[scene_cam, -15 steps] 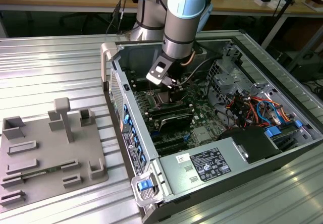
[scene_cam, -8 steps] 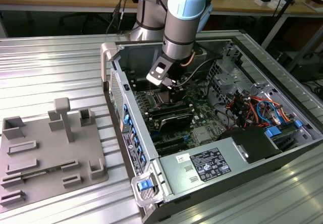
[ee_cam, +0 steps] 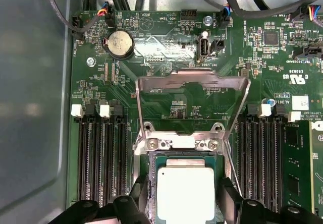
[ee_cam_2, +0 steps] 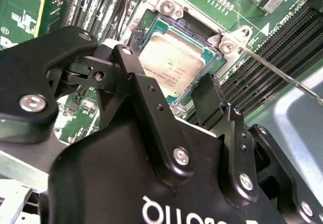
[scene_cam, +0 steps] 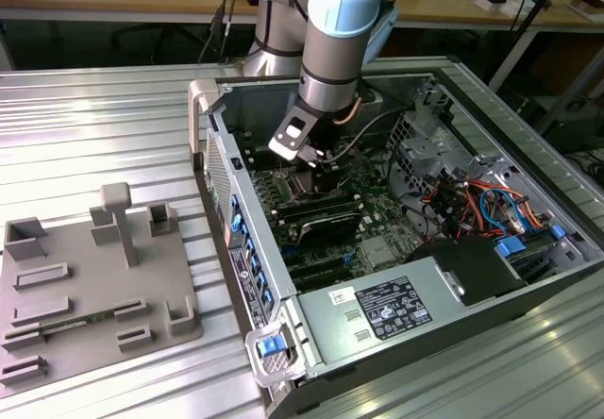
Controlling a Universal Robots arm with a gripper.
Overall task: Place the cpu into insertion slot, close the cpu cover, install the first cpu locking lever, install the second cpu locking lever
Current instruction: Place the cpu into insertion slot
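Observation:
The cpu [ee_cam: 185,193] lies flat in the insertion slot [ee_cam: 151,183], silvery top up; the second wrist view shows the cpu [ee_cam_2: 174,65] seated inside the socket rim. The cpu cover [ee_cam: 192,76] stands swung up on its hinge, its window showing the green board behind. My gripper [ee_cam: 182,186] hangs just above the socket, open, one black finger [ee_cam: 141,196] on each side of the chip with small gaps. A thin metal locking lever [ee_cam_2: 282,75] sticks out beside the socket, unlatched. In the exterior view the gripper [scene_cam: 316,159] reaches down into the open computer case [scene_cam: 434,287].
Long black memory slots [ee_cam: 98,158] flank the socket on both sides. A coin battery [ee_cam: 120,43] and cables [ee_cam: 96,12] lie beyond the raised cover. Case walls, a drive cage and coloured wires [scene_cam: 472,202] crowd the exterior view's right. A grey fixture plate [scene_cam: 85,287] lies on the table at its left.

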